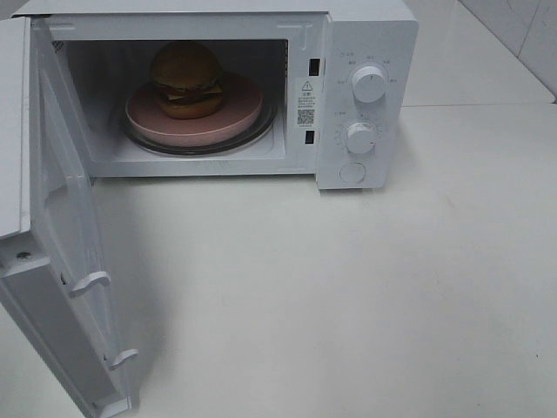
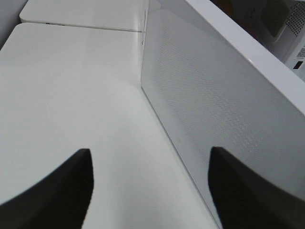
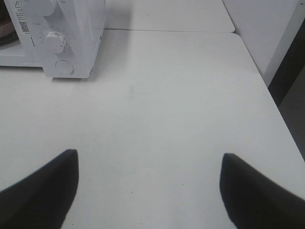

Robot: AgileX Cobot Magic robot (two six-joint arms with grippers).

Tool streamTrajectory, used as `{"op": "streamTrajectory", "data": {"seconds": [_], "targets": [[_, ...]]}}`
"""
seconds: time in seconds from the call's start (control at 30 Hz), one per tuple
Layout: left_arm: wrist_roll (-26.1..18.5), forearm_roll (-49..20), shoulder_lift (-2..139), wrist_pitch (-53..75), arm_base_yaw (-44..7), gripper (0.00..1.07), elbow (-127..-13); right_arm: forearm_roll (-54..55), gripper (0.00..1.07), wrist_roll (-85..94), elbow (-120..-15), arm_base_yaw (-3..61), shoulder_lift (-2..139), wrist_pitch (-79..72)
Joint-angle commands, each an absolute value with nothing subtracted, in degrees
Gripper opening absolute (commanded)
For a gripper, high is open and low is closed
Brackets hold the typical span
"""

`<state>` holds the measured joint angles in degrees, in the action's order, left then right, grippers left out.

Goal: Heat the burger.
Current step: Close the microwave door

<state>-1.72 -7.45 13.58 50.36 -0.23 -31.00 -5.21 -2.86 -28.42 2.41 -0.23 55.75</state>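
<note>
Burger [image 1: 185, 78] upright on pink plate [image 1: 228, 124] inside white microwave [image 1: 370, 30], door [image 1: 61, 252] standing wide open, left tool [image 2: 149, 153] spread beside door, pinching nothing, right tool [image 3: 148, 155] spread above white surface [image 1: 348, 287], pinching nothing.

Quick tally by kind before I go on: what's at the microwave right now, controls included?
Microwave: 1
Burger: 1
Plate: 1
Turntable: 1
Knobs: 2
Button: 1
Total: 7
</note>
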Motion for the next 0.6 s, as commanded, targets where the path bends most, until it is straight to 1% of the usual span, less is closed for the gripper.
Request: {"op": "streamTrajectory", "data": {"seconds": [0.03,0.07,0.1,0.13,0.17,0.2,0.23,0.27,0.33,0.37,0.4,0.43,0.47,0.5,0.53,0.6], "targets": [[-1.4,-7.1,17.4,47.0,-0.4,0.35,-31.3,-5.5,0.76,-2.5,-28.3,2.2,-1.7,54.9],[-1.4,-7.1,18.3,46.0,-0.4,0.27,-31.2,-5.5,0.76,-2.5,-28.3,2.2,-1.7,54.9],[-1.4,-7.1,18.3,46.0,-0.4,0.27,-31.2,-5.5,0.76,-2.5,-28.3,2.2,-1.7,54.9],[-1.4,-7.0,19.7,43.4,-0.4,0.13,-30.6,-5.5,0.76,-2.5,-28.3,2.2,-1.7,54.9],[-1.4,-7.0,19.7,43.4,-0.4,0.13,-30.6,-5.5,0.76,-2.5,-28.3,2.2,-1.7,54.9],[-1.4,-6.9,20.9,40.7,-0.4,0.02,-29.7,-5.5,0.76,-2.5,-28.3,2.2,-1.7,54.9],[-1.4,-6.8,21.5,39.4,-0.4,0.00,-29.1,-5.5,0.76,-2.5,-28.3,2.2,-1.7,54.9],[-1.4,-6.8,21.5,39.4,-0.4,0.00,-29.1,-5.5,0.76,-2.5,-28.3,2.2,-1.7,54.9],[-1.4,-6.1,23.3,34.1,-0.4,0.00,-26.8,-5.5,0.76,-2.5,-28.3,2.2,-1.7,54.9],[-1.4,-6.1,23.3,34.1,-0.4,0.00,-26.8,-5.5,0.76,-2.5,-28.3,2.2,-1.7,54.9],[-2.1,-5.7,24.1,29.5,-0.4,0.00,-25.0,-5.5,0.76,-2.5,-28.3,2.2,-1.7,54.9],[-2.1,-5.7,24.1,29.5,-0.4,0.00,-25.0,-5.5,0.76,-2.5,-28.3,2.2,-1.7,54.9],[-3.6,-5.8,24.9,24.8,-0.4,0.00,-23.1,-5.5,0.76,-2.5,-28.3,2.2,-1.7,54.9],[-4.1,-6.0,25.3,22.2,-0.4,0.00,-22.2,-5.5,0.76,-2.5,-28.3,2.2,-1.7,54.9],[-4.1,-6.0,25.3,22.2,-0.4,0.00,-22.2,-5.5,0.76,-2.5,-28.3,2.2,-1.7,54.9],[-4.8,-7.0,26.4,15.1,-0.4,0.00,-19.4,-5.5,0.76,-2.5,-28.3,2.2,-1.7,54.9]]}}
